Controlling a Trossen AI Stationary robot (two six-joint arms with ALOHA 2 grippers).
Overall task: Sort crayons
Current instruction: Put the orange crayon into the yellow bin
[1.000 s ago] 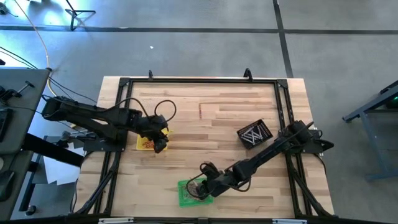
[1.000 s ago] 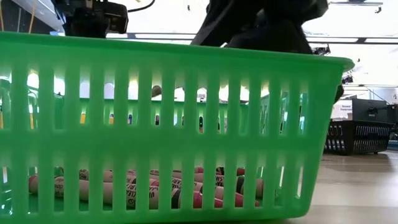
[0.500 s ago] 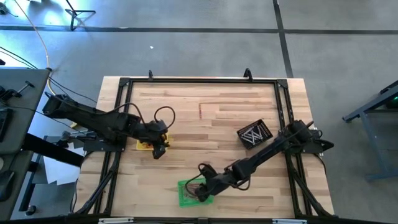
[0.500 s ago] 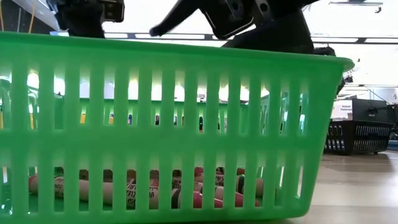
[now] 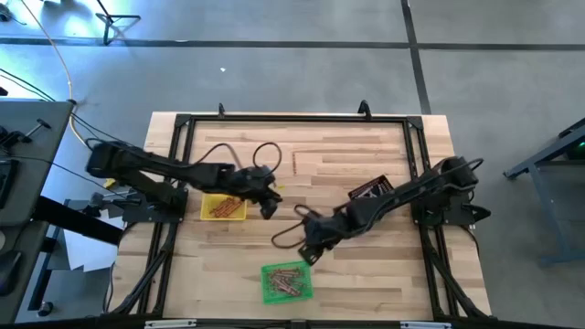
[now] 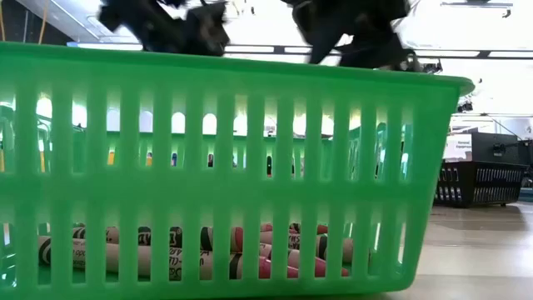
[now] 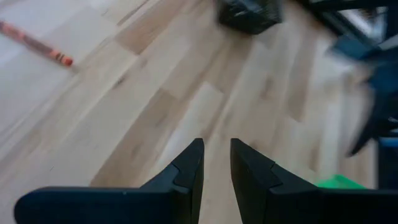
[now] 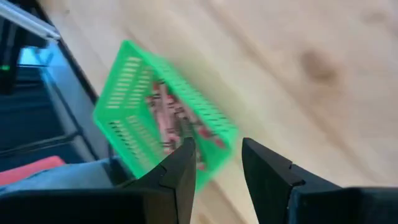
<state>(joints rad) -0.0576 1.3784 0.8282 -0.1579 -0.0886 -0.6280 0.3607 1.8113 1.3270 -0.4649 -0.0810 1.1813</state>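
Observation:
Several crayons (image 6: pixel 208 250) lie flat on the floor of the green tray (image 5: pixel 286 281) at the table's near edge. More crayons lie in the yellow tray (image 5: pixel 224 206). One orange crayon (image 7: pixel 37 43) lies loose on the wood. My left gripper (image 5: pixel 269 206) hangs over bare wood to the right of the yellow tray. In its wrist view, the left gripper (image 7: pixel 216 146) has a narrow gap between its fingers with nothing in it. My right gripper (image 5: pixel 308 247) is open above the table, just beyond the green tray (image 8: pixel 161 118), and holds nothing.
A black tray (image 5: pixel 370 192) stands at the right, partly under my right arm. A black frame runs around the tabletop (image 5: pixel 302 137). Bare wood lies between the trays and toward the far edge. In the low view the green tray's slotted wall (image 6: pixel 233 167) fills the foreground.
My left gripper has gone from over the yellow tray toward the table's right, out over bare wood, uncovering the tray. My right gripper has risen from the green tray and drawn back toward the far edge. The trays have kept still.

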